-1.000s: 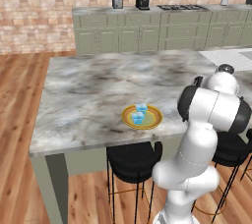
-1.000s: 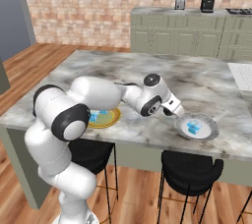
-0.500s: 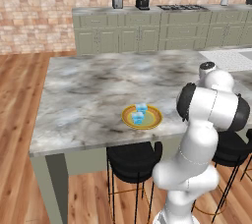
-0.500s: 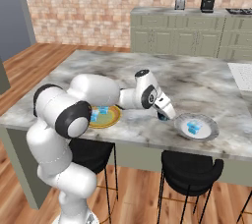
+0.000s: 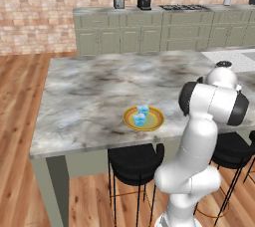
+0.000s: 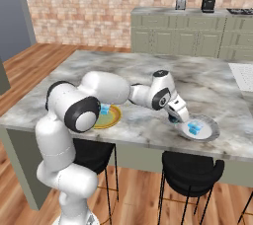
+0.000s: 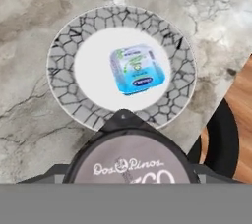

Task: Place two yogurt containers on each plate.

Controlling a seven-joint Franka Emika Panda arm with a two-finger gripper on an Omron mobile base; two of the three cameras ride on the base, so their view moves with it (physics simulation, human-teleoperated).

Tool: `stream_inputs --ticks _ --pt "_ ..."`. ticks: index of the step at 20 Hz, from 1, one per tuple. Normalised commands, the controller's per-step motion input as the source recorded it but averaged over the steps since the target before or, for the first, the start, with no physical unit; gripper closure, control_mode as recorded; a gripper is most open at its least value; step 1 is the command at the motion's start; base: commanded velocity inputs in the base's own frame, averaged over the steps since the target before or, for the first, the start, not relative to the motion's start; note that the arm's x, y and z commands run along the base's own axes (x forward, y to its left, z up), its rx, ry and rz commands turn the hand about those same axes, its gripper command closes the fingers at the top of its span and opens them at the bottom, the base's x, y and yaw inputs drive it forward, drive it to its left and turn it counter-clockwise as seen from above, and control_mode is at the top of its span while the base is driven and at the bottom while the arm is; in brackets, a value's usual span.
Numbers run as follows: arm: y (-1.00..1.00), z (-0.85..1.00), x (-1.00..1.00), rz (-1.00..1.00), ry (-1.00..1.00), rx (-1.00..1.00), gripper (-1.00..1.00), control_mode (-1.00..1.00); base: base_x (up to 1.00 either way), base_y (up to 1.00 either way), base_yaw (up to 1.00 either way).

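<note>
"Dos Pinos" on the held yogurt container (image 7: 130, 161) lid

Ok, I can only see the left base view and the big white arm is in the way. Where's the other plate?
Observer: The grey plate lies on the counter, just past the gripper.
Operator: How many yogurts are on it?
Observer: One yogurt cup, near its middle.
Operator: Where's the fourth one?
Observer: The hand view shows a second cup at the gripper, apparently held, at the plate's rim rather than over its middle.
</note>
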Motion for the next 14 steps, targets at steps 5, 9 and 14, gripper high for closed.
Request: stream_inputs --ticks 5,9,14 --pt "-0.31 -0.14 0.15 0.0 0.02 0.0 1.0 -1.0 0.0 0.0 0.0" --pt "-0.28 -0.31 0.23 0.0 0.0 0.0 1.0 -1.0 0.0 0.0 0.0" --pt "-0.06 -0.37 0.22 0.0 0.0 0.0 1.0 -1.0 0.0 0.0 0.0"
